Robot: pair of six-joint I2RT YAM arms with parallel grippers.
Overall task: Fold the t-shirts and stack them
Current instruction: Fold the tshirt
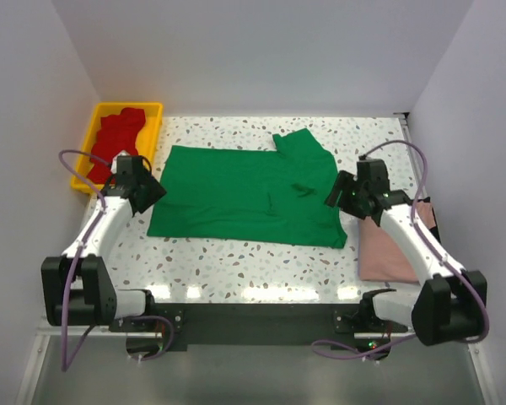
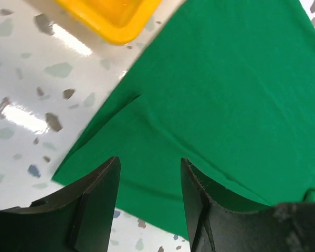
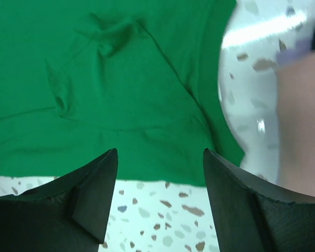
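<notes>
1. Across the middle of the table [image 1: 236, 261], find the green t-shirt [image 1: 236, 194] spread wide, with one sleeve poking toward the far side and a small pucker near its right end.
2. Judge this one barely begun: shows two layers at its left corner in the left wrist view, so perhaps doubled once, yet nowhere near a compact fold.
3. Count the pink t-shirt [image 1: 388, 253] as probably done: lying as a tidy rectangle at the table's right edge, partly under the right arm, just beside the green t-shirt.
4. Reckon the red t-shirts [image 1: 118, 139] not yet started, heaped in the yellow tray [image 1: 156, 114] at the far left corner.
5. Note the left gripper [image 2: 149, 168] with jaws moderately apart and nothing between them, poised over the green t-shirt's left edge.
6. Note the right gripper [image 3: 160, 157] spread wider, likewise empty, above the green t-shirt's near right corner.
7. Expect most of the job ahead: green to finish, reds to fold, all to stack.
8. Cannot read any brand, label or writing anywhere.
</notes>
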